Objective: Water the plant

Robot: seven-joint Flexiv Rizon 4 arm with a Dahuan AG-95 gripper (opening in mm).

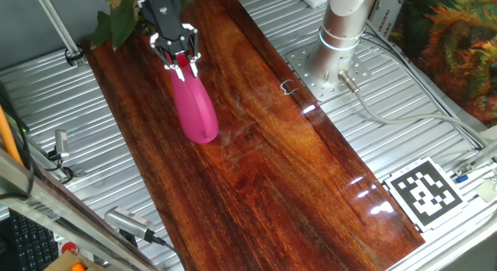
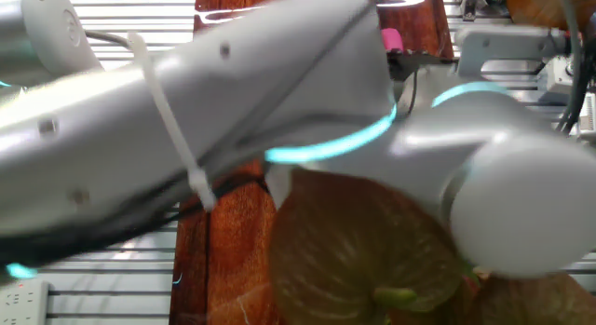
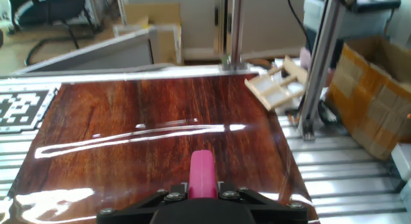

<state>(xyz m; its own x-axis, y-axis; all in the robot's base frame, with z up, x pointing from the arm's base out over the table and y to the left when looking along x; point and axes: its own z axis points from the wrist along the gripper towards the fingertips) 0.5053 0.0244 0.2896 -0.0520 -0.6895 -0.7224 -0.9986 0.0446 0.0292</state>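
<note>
Broad dark-green plant [image 1: 116, 19] leaves

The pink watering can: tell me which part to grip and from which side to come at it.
Grip the narrow end of the pink watering can, coming from above on the plant side. The body widens to a rounded bulb toward the table's middle, likely too broad for the jaws, while the slim end fits between them. The gripper already sits closed there, and the hand view shows the pink piece centred between the jaws.
</note>
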